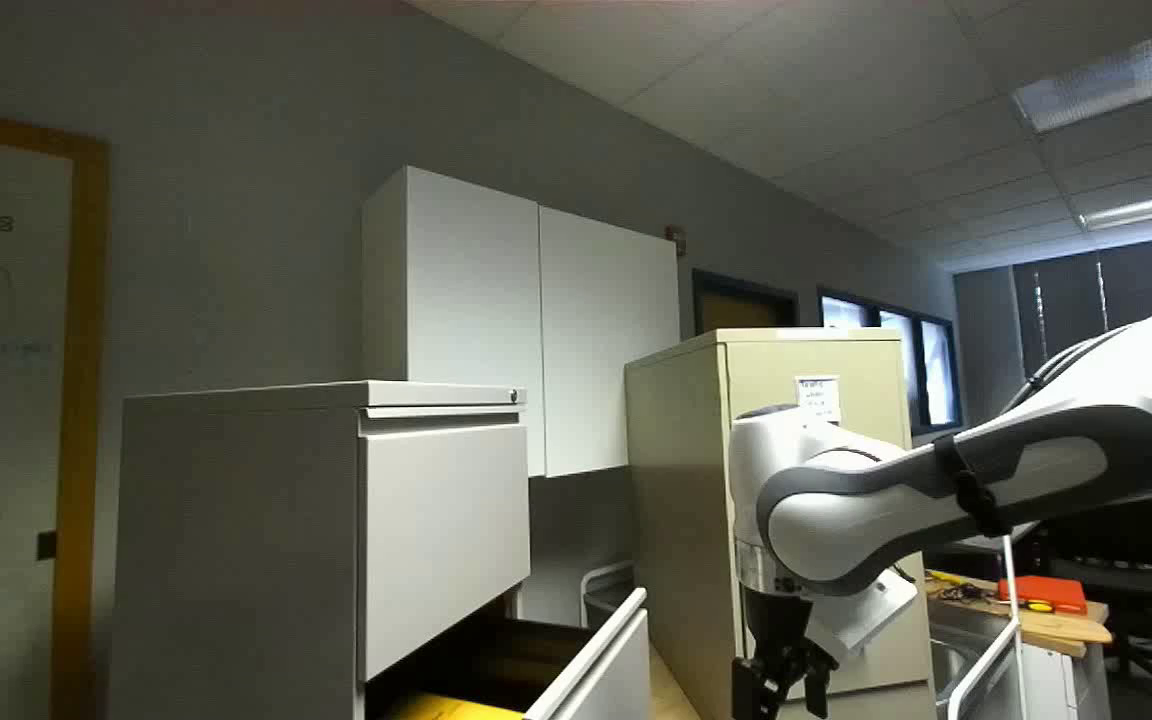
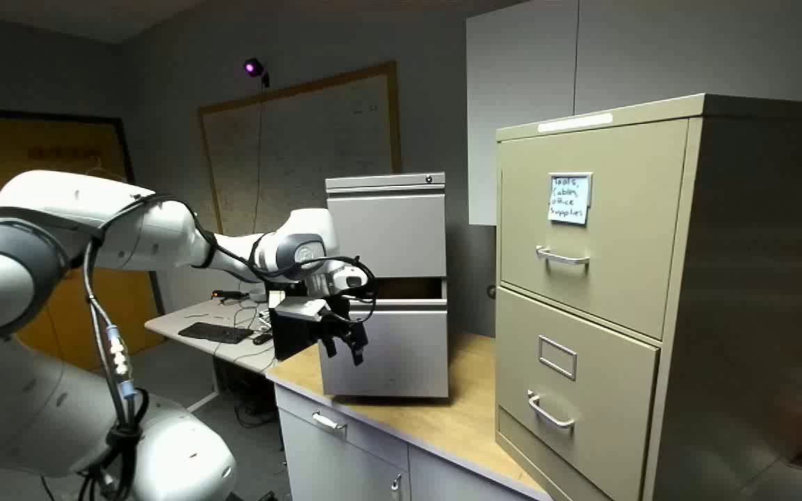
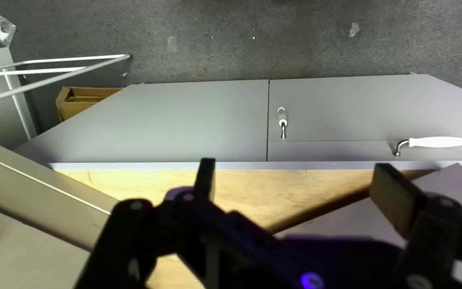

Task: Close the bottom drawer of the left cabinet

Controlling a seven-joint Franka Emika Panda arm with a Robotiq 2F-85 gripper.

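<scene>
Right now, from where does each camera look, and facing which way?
Exterior view: to the side of the left cabinet, facing wall cupboards; arm, gripper visible.
Exterior view: near the beige cabinet, facing the bottom drawer; arm, gripper visible.
Wrist view: on the arm, looking down at countertop and floor; gripper fingers visible.
Both exterior views share both cabinets and bottom drawer.

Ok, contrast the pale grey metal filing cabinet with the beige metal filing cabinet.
The pale grey metal filing cabinet has its bottom drawer standing open; the beige metal filing cabinet has both drawers shut. The grey cabinet is plain-fronted; the beige cabinet has silvery bar handles. Both are boxy, with two stacked drawers.
</scene>
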